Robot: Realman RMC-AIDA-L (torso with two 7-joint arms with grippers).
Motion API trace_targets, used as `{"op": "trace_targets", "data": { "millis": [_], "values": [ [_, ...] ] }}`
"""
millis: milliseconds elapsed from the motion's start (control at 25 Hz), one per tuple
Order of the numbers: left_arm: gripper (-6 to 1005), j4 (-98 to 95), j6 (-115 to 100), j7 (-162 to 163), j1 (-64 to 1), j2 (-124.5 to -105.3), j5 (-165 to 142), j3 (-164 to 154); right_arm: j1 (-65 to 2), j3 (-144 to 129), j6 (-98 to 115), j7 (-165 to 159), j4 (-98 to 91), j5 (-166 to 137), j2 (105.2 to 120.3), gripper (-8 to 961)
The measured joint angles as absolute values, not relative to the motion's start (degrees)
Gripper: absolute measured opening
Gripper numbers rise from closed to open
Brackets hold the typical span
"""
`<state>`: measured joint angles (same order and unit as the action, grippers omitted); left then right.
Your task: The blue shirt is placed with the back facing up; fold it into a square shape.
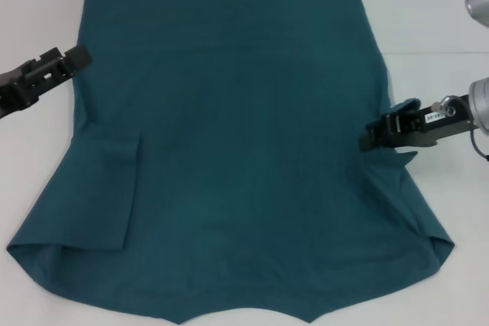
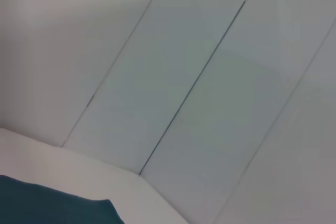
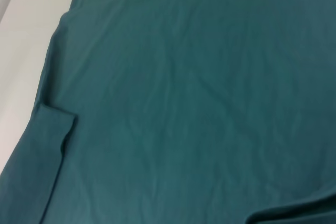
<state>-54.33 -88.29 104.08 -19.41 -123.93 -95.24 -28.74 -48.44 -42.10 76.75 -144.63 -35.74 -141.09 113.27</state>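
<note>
One blue shirt (image 1: 237, 135) lies spread back-up on the white bench (image 1: 428, 13); its left sleeve is already folded inward. Two pincers. Right pincer (image 1: 370, 137) sits at the shirt's right edge by the sleeve, apparently clamped on a fold of cloth, though the view is poor. Left pincer (image 1: 76, 56) hangs just off the left edge; open or closed, cannot tell. Step in hand: right sleeve fold. Next: carry that cloth inward.

Blue shirt (image 1: 244, 135) flat on table (image 1: 428, 5) (back up); right gripper (image 1: 376, 133) at its edge, left gripper (image 1: 76, 57) beside.
</note>
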Motion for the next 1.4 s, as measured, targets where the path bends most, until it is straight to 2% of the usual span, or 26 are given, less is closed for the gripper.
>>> {"op": "trace_targets", "data": {
  "millis": [360, 800, 1200, 1400],
  "values": [
    [904, -53.96, -88.05, 103.44, -19.42, -123.93, -94.61, -28.35, -49.34, -41.53, 74.73, -145.79, -32.85, -140.32, 113.85, 3],
    [903, -53.86, -88.11, 103.36, -19.1, -123.93, -94.07, -26.71, -48.79, -42.09, 74.47, -145.8, -32.64, -136.7, 113.8, 4],
    [903, -53.17, -88.68, 102.04, -18.84, -123.86, -92.73, -25.64, -49.43, -43.41, 73.28, -144.52, -30.45, -136.68, 113.53, 153],
    [903, -53.17, -88.75, 101.91, -18.81, -123.77, -92.72, -25.67, -49.93, -43.48, 76.54, -140.35, -30.35, -133.59, 113.86, 362]
  ]
}}
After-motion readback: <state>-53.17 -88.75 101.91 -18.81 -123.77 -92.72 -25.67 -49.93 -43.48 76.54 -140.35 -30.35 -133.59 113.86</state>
